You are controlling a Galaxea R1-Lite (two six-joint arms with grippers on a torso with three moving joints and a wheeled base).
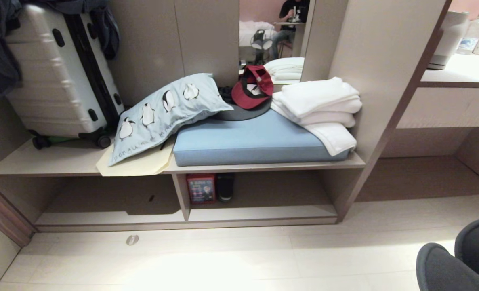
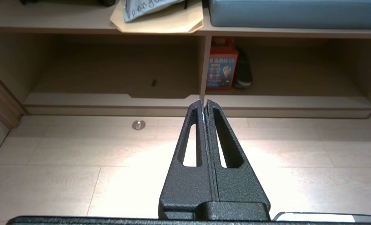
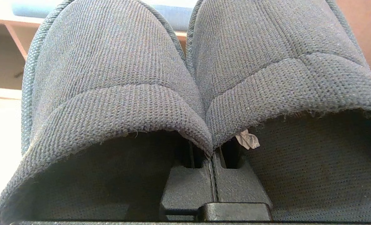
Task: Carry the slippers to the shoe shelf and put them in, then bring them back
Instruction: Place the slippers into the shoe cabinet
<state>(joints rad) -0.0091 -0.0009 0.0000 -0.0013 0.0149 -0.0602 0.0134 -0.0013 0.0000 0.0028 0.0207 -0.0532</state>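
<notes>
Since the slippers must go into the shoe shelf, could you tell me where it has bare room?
The shoe shelf's left bay holds only a small dark speck. The right bay is bare right of the dark shoe; its left end, by the divider, is crowded with the red box.

- The left gripper (image 2: 204, 104) points nearly straight down above the floor, its two fingers pressed together with nothing between them.
- The right gripper (image 3: 212, 156) is clamped on the slippers (image 3: 185, 81), pinching their inner edges.

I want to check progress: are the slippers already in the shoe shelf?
Not yet. The right gripper is shut on the slippers, outside the shoe shelf.
</notes>
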